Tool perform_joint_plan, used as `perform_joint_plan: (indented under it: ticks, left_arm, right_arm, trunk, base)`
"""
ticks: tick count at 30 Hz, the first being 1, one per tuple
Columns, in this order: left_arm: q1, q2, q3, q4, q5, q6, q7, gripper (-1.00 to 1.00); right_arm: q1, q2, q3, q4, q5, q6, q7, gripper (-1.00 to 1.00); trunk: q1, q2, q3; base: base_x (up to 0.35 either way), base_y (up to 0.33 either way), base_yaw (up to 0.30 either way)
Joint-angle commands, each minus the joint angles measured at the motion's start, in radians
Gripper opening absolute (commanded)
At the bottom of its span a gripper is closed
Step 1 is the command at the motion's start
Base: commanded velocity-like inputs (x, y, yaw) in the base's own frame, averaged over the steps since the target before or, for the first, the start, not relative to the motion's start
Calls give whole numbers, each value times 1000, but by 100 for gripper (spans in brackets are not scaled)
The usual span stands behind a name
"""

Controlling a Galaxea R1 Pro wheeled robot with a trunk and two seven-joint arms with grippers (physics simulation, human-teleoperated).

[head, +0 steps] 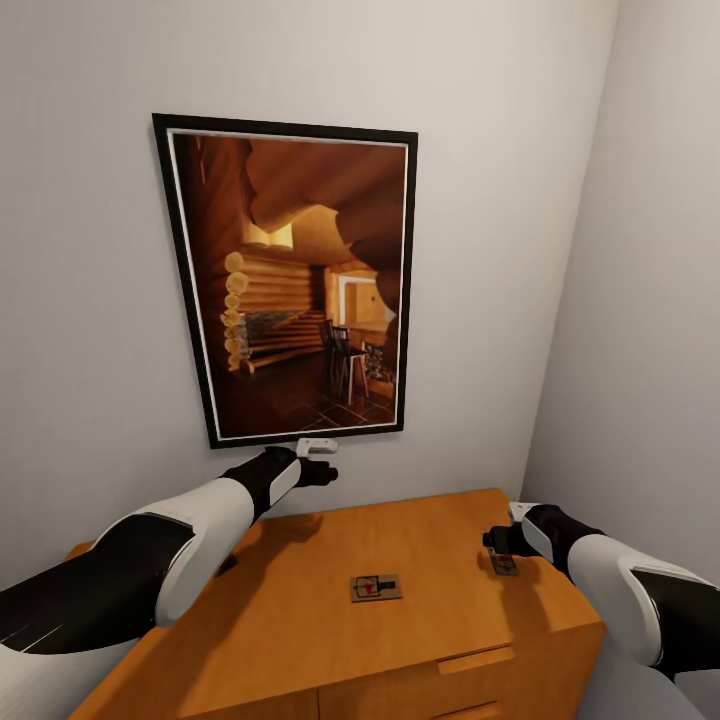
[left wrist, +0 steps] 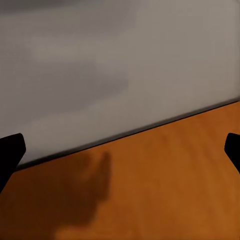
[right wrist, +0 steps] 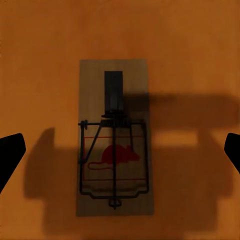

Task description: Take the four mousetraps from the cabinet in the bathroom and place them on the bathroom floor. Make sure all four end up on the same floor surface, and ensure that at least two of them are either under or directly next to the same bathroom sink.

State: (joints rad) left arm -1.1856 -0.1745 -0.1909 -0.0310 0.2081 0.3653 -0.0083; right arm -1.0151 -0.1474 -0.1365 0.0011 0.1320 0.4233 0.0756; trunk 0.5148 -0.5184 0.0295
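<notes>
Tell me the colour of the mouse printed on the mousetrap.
Red, on the mousetrap; clearest in the right wrist view.

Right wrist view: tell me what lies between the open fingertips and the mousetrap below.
Nothing but air. The right gripper hangs open above the mousetrap, which lies flat on the cabinet top; only the gripper's shadow falls across the bare wood there.

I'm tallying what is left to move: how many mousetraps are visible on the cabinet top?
2. One mousetrap lies near the middle of the cabinet top; the other sits near its right edge, directly under the right gripper. Others may be hidden behind the arms.
</notes>
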Motion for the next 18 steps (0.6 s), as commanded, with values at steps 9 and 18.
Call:
perform_joint_plan:
  ticks: [9,18]
  left_arm:
    - [0,0,-9,2,11,4,-1,100]
    - [0,0,-8,3,11,4,-1,100]
  right_arm:
    - [0,1,-8,2,11,3,4,100]
    - [13,3,-8,15,11,-4,3,100]
  trunk:
    - [0,-1,0]
    - [0,-1,0]
  base:
    - [0,0,0]
    - [0,0,0]
